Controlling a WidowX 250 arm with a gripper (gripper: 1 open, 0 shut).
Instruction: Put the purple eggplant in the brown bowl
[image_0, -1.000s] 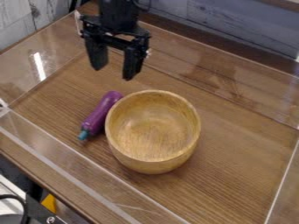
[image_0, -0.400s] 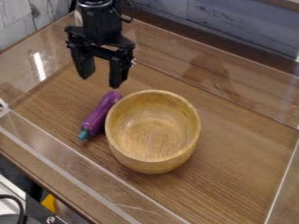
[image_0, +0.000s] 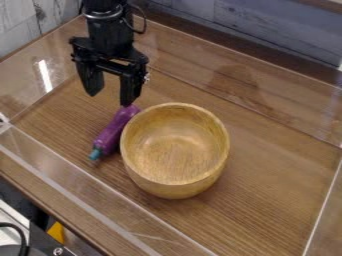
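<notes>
Gripper (image_0: 110, 90) wide open, holding nothing, at 11 o'clock from bowl (image_0: 175, 150); eggplant (image_0: 115, 133) just beside bowl, 10 o'clock.

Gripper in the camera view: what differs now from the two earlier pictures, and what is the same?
The gripper has come down and closer to the purple eggplant, shifting slightly toward the picture's left; its jaws stay open. Nothing has been taken hold of or let go. The eggplant and the brown bowl beside it lie as before.

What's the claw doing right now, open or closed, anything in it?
Claw: open, holding nothing, above the table near the purple eggplant.
</notes>
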